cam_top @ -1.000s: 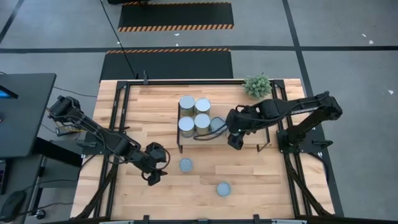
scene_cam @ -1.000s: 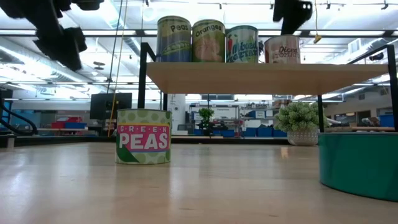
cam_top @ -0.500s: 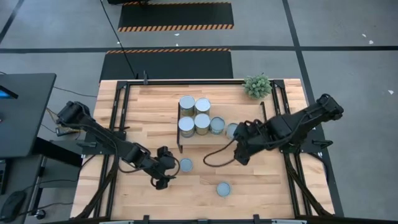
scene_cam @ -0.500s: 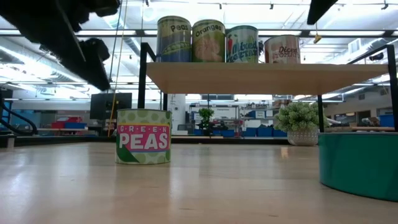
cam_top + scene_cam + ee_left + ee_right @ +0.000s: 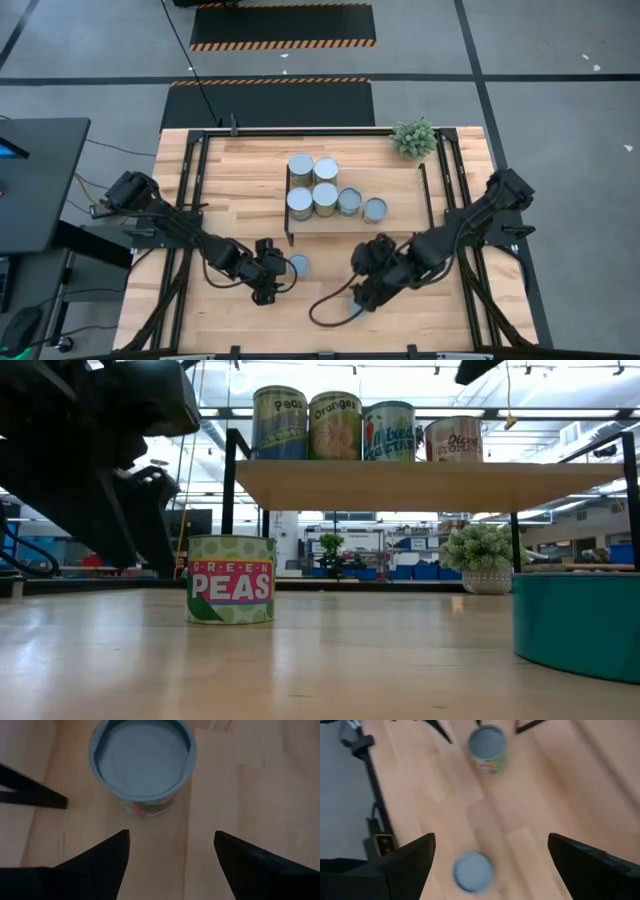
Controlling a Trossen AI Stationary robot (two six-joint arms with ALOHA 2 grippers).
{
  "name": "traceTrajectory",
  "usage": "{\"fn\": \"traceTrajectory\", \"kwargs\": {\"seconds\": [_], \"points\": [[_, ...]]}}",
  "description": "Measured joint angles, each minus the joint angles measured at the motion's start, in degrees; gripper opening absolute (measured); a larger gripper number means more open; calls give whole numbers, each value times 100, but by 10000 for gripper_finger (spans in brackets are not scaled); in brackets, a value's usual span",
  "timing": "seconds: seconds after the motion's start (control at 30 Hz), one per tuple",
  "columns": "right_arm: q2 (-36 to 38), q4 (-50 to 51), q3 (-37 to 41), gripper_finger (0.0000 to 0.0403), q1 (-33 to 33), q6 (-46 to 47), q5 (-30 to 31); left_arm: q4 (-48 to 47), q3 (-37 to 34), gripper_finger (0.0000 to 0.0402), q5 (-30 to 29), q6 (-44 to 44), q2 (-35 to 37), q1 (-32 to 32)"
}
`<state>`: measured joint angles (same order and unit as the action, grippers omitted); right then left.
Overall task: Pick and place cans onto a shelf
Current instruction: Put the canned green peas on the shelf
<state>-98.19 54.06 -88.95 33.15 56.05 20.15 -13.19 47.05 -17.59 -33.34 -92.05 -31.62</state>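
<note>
Six cans [image 5: 325, 193] stand on the shelf [image 5: 340, 222]. Our left hand [image 5: 171, 862], fingers wide, hangs beside the peas can [image 5: 142, 764] on the table [image 5: 230, 180]; our right hand [image 5: 490, 870], also wide, probably hovers over the last can [image 5: 472, 871]. Next: descend and grip.

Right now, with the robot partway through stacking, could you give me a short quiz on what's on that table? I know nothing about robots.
1. Seen from above, how many cans stand on the shelf?
2. True or false: the left gripper is shut on the green peas can.
3. What is the right gripper hanging over?
A. the potted plant
B. a second can on the tabletop
C. the shelf

Key:
1. Six.
2. False. Its fingers are spread, and the can stands just ahead of them, not between them.
3. B. That gripper is open above the can.
</note>
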Motion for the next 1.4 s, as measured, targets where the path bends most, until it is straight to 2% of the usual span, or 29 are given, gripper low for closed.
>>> {"fn": "traceTrajectory", "kwargs": {"seconds": [0.17, 0.33, 0.53, 0.67, 1.0, 1.27, 1.4], "points": [[-344, -674, 0, 388, -7, -5, -265, 87, 0, 297, 30, -71, 39, -23], [-577, -639, -239, 372, -2, -10, -364, 216, 212, 287, 24, 252, 105, -156], [-534, -331, -495, 356, 13, -15, -11, 335, 522, 266, -436, 1171, 54, -168], [-470, -228, -600, 350, 9, -23, 191, 415, 520, 253, -437, 1350, -76, 52], [-477, -233, -603, 349, 11, 38, 266, 644, 516, 228, 708, 1670, -422, 535], [-479, -238, -603, 349, 11, 80, 274, 880, 520, 217, 1397, 1791, -439, 573], [-479, -234, -604, 349, 9, 80, -35, 939, 518, 213, 1596, 1713, -439, 571]]}}
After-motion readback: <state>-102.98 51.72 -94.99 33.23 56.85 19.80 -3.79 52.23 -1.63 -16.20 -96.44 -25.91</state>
